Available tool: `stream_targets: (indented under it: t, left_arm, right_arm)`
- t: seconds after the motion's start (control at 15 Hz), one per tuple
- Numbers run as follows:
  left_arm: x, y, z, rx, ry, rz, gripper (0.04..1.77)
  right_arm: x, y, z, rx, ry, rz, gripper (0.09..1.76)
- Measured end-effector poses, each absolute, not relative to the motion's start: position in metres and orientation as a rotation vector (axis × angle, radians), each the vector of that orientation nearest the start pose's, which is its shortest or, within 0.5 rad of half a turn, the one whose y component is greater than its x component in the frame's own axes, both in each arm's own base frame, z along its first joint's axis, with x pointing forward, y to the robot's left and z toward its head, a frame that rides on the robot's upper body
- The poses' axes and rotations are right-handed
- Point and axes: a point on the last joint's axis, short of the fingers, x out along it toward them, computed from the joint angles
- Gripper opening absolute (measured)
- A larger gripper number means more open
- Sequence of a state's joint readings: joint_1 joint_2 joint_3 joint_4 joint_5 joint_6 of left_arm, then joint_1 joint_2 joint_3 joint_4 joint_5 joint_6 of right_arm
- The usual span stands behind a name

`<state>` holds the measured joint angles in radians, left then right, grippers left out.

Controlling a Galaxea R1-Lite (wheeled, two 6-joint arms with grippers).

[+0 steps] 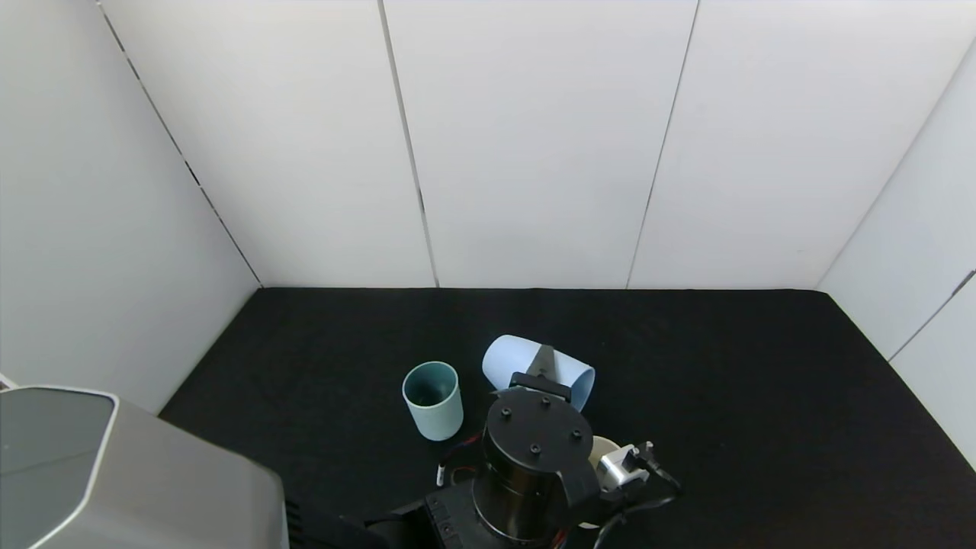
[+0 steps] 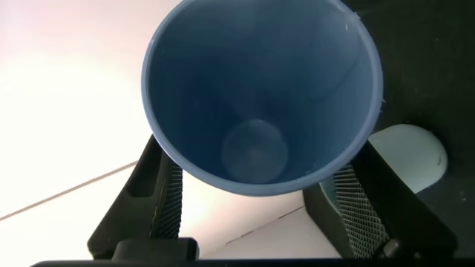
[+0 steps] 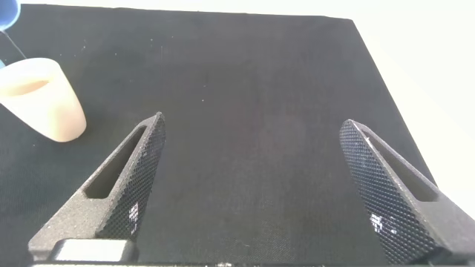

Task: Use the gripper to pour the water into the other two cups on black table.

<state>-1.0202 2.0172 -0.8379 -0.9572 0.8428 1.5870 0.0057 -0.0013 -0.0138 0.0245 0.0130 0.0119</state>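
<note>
Left gripper (image 1: 543, 364), at the end of the thick black arm (image 1: 526, 465), is clamped on the light blue cup (image 1: 534, 371), one textured finger (image 2: 159, 196) on each side of the wall. The cup is tipped nearly onto its side, mouth lowered, a posture suited to pouring. The left wrist view looks straight down its bore; any water inside is too faint to confirm.

Directly beneath the wrist, the cream-white cup (image 1: 605, 450) stands on the black table (image 1: 762, 396), largely hidden by the arm; the tilted mouth appears to sit above or just beyond it, so this is judged the cup being filled. A faint level shows inside it in the right wrist view (image 3: 41, 96).

Just beside the held cup, upright, stands the teal-green cup (image 1: 433, 399); whether it holds water cannot be told.

Right gripper (image 3: 252, 185), farther off over bare table, spread wide, holds nothing, apparently idle.
</note>
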Motion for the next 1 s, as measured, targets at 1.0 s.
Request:
stream_targets:
  t: [1.0]
  left_arm:
    - [0.209, -0.264, 0.163, 1.261, 0.013, -0.091, 1.19]
  right_arm:
    - [-0.024, 0.000, 0.077, 0.012, 0.009, 0.019, 1.71]
